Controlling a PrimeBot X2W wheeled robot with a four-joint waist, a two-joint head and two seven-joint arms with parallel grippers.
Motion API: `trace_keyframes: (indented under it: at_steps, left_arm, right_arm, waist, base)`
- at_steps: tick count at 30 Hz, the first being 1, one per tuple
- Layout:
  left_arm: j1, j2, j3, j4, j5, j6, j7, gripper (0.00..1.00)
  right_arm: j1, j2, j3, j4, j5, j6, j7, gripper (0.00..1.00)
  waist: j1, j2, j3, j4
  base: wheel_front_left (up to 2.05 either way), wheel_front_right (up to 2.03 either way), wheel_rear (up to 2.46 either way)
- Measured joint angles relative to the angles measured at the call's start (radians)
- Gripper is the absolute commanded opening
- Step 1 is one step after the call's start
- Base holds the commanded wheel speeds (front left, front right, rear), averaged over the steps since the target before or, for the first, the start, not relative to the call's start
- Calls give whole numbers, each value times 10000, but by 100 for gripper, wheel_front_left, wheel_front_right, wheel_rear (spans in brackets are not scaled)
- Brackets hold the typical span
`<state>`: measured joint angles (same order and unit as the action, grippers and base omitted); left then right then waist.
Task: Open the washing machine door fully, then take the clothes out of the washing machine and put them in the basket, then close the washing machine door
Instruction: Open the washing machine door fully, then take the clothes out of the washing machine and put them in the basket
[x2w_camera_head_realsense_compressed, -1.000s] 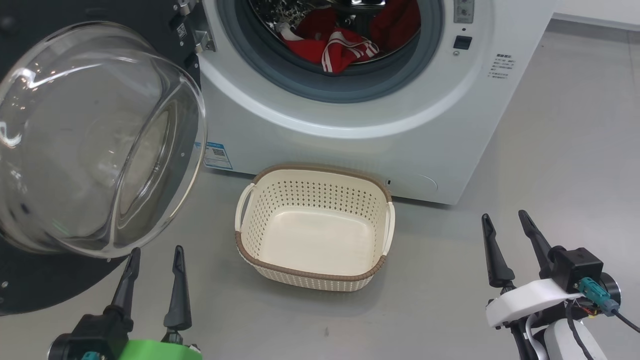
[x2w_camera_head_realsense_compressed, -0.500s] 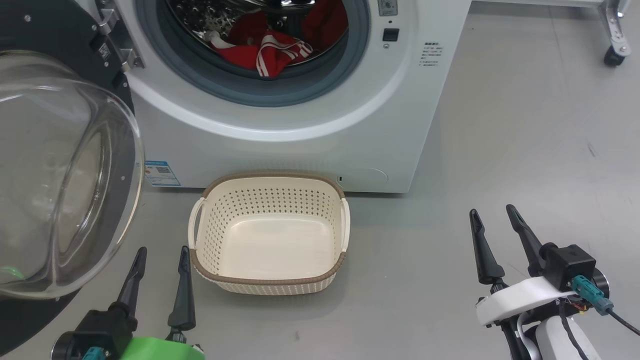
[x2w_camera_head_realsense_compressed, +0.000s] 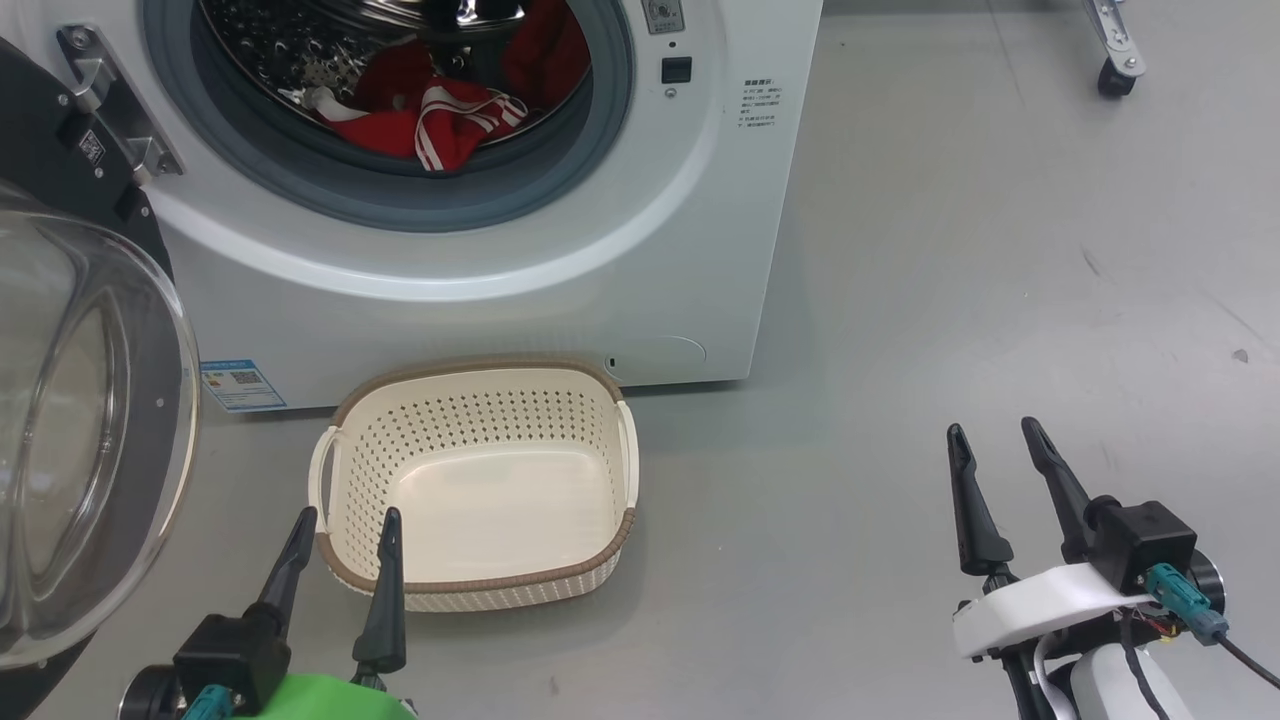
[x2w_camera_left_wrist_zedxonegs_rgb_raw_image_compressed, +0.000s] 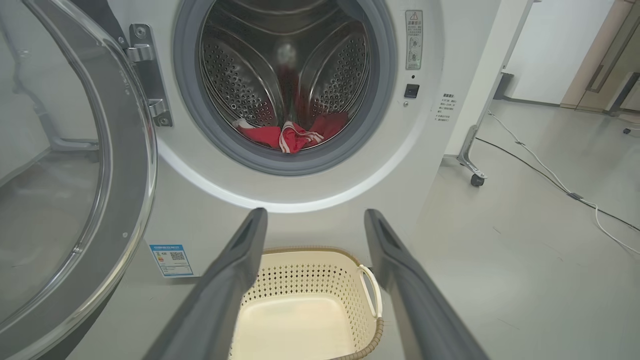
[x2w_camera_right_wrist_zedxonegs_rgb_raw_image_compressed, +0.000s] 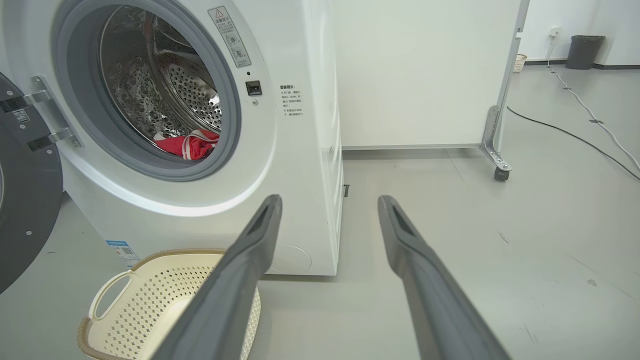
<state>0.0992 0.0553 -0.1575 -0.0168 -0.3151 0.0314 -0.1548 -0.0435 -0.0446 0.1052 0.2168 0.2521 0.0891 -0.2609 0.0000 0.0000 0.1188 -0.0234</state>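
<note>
Camera swung right; washer (x2w_camera_head_realsense_compressed: 500, 300), basket (x2w_camera_head_realsense_compressed: 480, 362) unmoved.
Door (x2w_camera_head_realsense_compressed: 80, 430) wide open, clothes (x2w_camera_head_realsense_compressed: 440, 110) in drum (x2w_camera_head_realsense_compressed: 270, 40); left claw (x2w_camera_head_realsense_compressed: 348, 515), right claw (x2w_camera_head_realsense_compressed: 992, 427) released, empty: unloading next.

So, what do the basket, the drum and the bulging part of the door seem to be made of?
The basket: cream plastic, matte, moulded with rows of holes; its brown rim looks woven, probably plastic.
The drum: shiny metal, likely stainless steel, with mirror reflections.
The door bowl: clear glass or plastic, see-through with glints.

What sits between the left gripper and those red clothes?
The empty basket and the washer's white front, as the head view shows.
</note>
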Motion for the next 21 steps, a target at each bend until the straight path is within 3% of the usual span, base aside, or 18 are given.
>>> trace_keyframes:
  at_steps: [21]
  left_arm:
    - [-1,2,15,23,102,174,132,100]
  right_arm:
    - [137,6,113,-230,46,-203,2,100]
  waist:
    - [0,0,18,-39]
  base:
    - [0,0,0]
